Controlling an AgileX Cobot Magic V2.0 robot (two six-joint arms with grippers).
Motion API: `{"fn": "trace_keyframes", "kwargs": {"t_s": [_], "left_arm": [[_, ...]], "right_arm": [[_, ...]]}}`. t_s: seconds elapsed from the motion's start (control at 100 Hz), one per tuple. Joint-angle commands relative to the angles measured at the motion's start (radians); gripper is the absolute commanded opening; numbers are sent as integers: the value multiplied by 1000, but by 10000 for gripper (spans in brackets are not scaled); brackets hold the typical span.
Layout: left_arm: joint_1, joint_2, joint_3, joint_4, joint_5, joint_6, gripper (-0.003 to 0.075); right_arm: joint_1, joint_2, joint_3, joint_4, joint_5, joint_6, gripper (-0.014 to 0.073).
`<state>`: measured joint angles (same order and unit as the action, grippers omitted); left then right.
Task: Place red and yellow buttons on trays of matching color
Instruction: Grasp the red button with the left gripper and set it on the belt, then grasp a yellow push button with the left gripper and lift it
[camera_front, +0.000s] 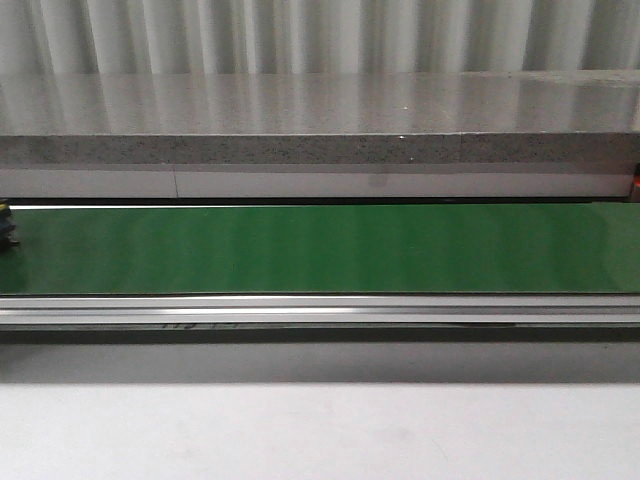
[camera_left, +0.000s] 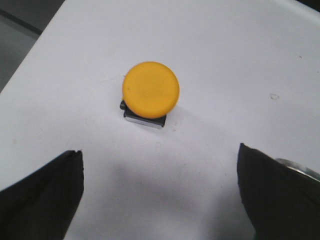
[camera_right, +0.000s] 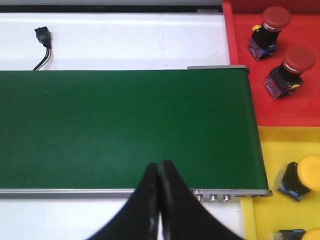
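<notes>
Status: two red buttons already sit in the red tray. Yellow tray holds one yellow-capped button and part of a second at the frame edge, both near the conveyor belt end. Belt itself carries no buttons in the right wrist view; in the front view something small shows at its far left edge, too cropped to identify.

Left: one yellow button stands upright on the white worktop, cap up, ahead of the left tool and between its finger lines. Left tool is released, fingers wide, not touching the button.

Right tool is clenched, fingertips together, holding nothing, hovering over the belt's near edge.

Judgement: mostly sorted. At least this yellow one still needs pick and drop into the yellow tray.
</notes>
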<state>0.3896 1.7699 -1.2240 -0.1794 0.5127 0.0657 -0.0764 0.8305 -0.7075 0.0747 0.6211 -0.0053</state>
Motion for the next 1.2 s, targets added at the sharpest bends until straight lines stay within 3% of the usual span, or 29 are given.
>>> {"fn": "trace_keyframes", "kwargs": {"t_s": [0.0, 0.46, 0.56, 0.73, 0.82, 1.19], "left_arm": [[4, 13, -78, 23, -57, 5, 600], [4, 208, -250, 26, -55, 5, 591], [4, 209, -250, 26, -55, 5, 488], [4, 207, -261, 26, -49, 5, 124], [4, 186, -260, 26, -39, 5, -16], [-29, -44, -258, 22, 115, 5, -20]], "right_arm": [[0, -11, -25, -1, -54, -10, -67], [0, -11, -25, -1, -54, -10, -67], [0, -11, -25, -1, -54, -10, -67], [0, -11, -25, -1, -54, -10, -67], [0, -11, -25, -1, -54, -10, -67], [0, -11, -25, -1, -54, -10, -67]]}}
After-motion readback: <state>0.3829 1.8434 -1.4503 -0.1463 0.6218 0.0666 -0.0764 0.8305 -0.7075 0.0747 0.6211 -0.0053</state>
